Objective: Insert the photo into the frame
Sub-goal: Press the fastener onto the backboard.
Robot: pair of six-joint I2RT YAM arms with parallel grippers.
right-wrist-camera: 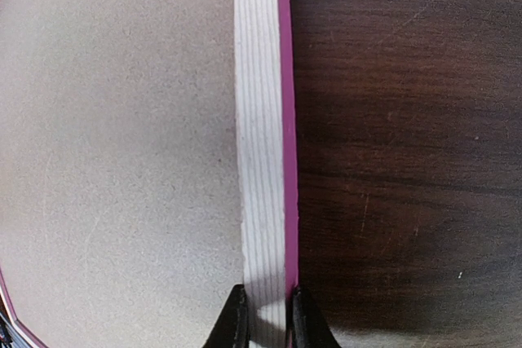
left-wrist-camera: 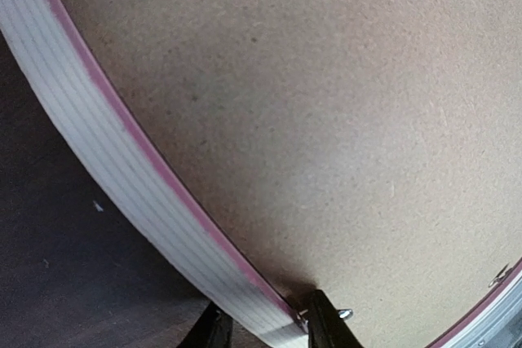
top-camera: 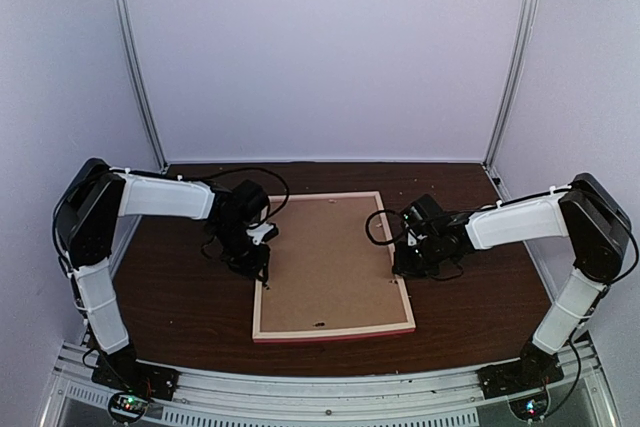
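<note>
Dark woodgrain table beneath rectangular pink-edged frame, speckled backing

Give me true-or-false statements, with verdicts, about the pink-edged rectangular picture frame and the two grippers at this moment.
1. The pink-edged rectangular picture frame lies flat on the dark wooden table. True.
2. The frame's front faces up. False: the plain brown backing board faces up.
3. The right gripper has one finger on each side of the frame's right rail. True.
4. The left gripper hangs over bare table, well away from the frame. False: its fingers straddle the frame's left rail.
</note>
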